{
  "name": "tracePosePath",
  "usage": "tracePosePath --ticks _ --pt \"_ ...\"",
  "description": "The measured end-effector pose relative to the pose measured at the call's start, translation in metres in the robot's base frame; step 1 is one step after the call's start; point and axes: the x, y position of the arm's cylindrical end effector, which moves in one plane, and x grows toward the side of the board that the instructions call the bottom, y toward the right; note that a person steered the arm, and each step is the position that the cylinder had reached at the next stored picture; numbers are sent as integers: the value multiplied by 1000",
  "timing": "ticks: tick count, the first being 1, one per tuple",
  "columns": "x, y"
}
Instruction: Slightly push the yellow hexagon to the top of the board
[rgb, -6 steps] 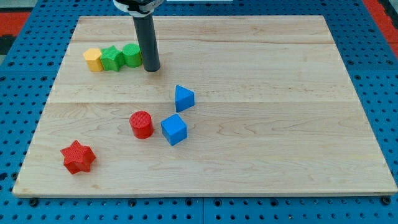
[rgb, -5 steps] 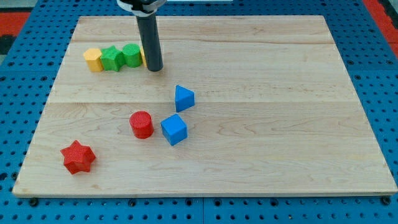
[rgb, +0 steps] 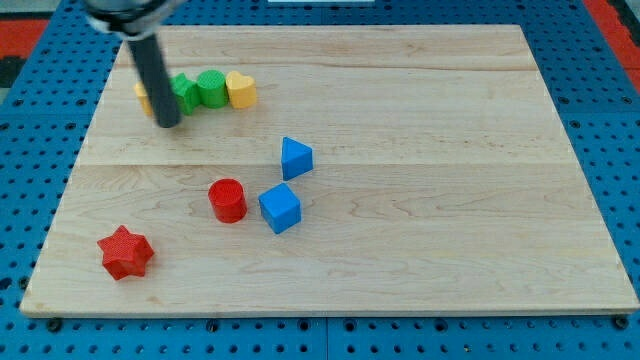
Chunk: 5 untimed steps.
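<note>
1. Yellow is the colour to watch: the yellow hexagon (rgb: 142, 97) sits near the upper left corner of the wooden tabletop (rgb: 450, 150), at the left end of a tight row with a left green block (rgb: 185, 92), a green cylinder (rgb: 211, 87) and a yellow heart (rgb: 241, 90). The dark rod hides most of it.
2. The arm has no jaws at all, so there is nothing to open or close. It is a plain rod, blurred here, with the tip (rgb: 168, 123) down on the wood just below the row, about where the hexagon meets the left green block.
3. Biggest risk, to my eye: from that spot a push toward the view's top would catch the green neighbour as well and carry both blocks upward.
4. An off-centre hit on the hexagon's lower right corner would likely spin it or send it toward the view's left, and the board's edge is near there.
5. "Slightly" matters, since a long stroke would overshoot.
6. The blue triangle (rgb: 296, 158), blue cube (rgb: 279, 207), red cylinder (rgb: 228, 200) and red star (rgb: 125, 251) lie well apart, so I see no danger to them
</note>
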Motion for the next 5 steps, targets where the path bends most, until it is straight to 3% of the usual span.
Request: tracePosePath --ticks 1,2,5 --pt "-3 -39" --pt "-19 -39" --pt "0 -8"
